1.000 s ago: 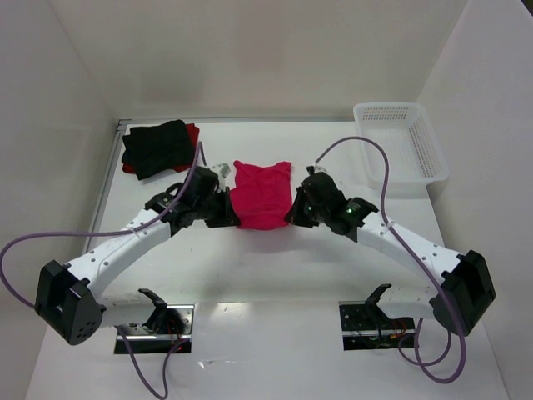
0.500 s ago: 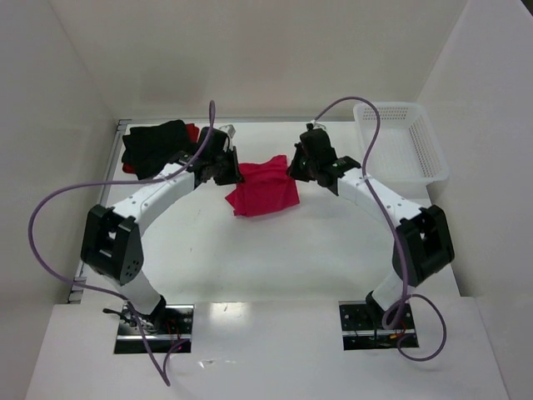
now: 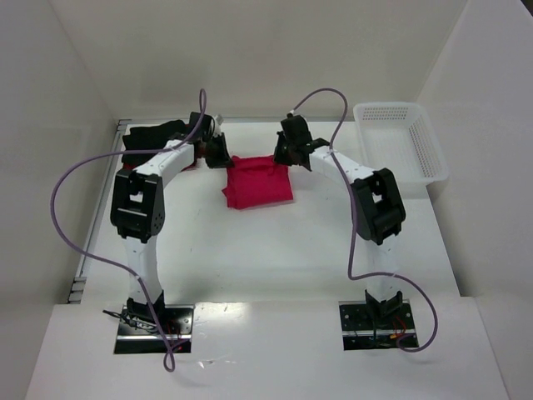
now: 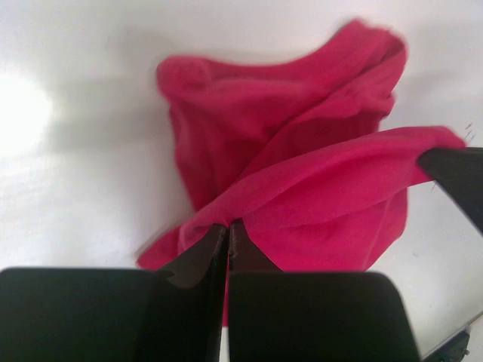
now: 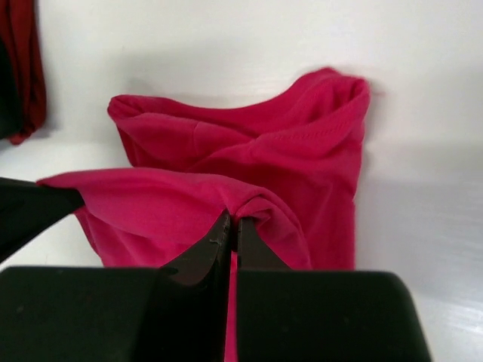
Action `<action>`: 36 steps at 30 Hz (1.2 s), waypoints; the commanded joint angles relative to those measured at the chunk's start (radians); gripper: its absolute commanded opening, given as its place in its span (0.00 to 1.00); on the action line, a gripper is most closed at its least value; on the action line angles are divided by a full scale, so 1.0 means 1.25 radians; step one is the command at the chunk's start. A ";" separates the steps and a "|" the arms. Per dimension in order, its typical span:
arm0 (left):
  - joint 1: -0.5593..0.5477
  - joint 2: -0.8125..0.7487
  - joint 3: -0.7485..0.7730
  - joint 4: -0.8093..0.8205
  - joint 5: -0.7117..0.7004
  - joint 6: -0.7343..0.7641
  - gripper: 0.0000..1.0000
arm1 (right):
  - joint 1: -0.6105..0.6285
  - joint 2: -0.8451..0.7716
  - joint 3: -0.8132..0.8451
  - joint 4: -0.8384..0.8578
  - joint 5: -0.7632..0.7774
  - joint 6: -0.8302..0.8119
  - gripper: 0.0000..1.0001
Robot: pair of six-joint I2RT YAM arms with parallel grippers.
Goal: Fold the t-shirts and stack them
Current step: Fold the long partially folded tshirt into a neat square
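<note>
The crimson-pink t-shirt [image 3: 260, 185] lies bunched at the far middle of the table, its upper layer lifted. My left gripper [image 3: 219, 153] is shut on the shirt's left edge [image 4: 302, 181], the cloth pinched at the fingertips [image 4: 228, 226]. My right gripper [image 3: 284, 152] is shut on the right edge [image 5: 302, 151], with fabric folded over its tips [image 5: 233, 222]. Between the two grips the held edge stretches taut above the rest of the shirt. A folded black t-shirt [image 3: 148, 137] sits at the far left corner. A darker red t-shirt [image 5: 21, 68] shows beside it.
A white perforated basket [image 3: 401, 143] stands at the far right by the wall. Both arms reach far out across the table, their purple cables [image 3: 75, 179] looping above. White walls close in the table on three sides.
Both grippers have carried the shirt's near edge away from the bases toward the far side, laying it over the rest. The shirt went from a flat sheet to a shorter doubled bundle.
</note>
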 commanded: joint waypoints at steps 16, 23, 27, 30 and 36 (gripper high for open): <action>0.010 0.196 0.247 -0.016 0.049 0.066 0.03 | -0.048 0.084 0.084 0.027 0.027 -0.014 0.01; 0.017 0.214 0.272 0.000 0.039 0.066 0.40 | -0.048 0.108 0.108 0.051 0.027 -0.031 0.43; 0.032 0.196 0.281 0.000 0.039 0.066 0.65 | -0.055 0.090 0.125 0.072 0.027 -0.038 0.70; 0.041 0.159 0.281 0.007 0.039 0.082 0.72 | -0.055 0.059 0.125 0.082 0.027 -0.045 0.80; 0.041 0.053 0.160 0.049 0.144 0.108 0.68 | -0.055 0.002 0.095 0.119 -0.027 -0.054 0.46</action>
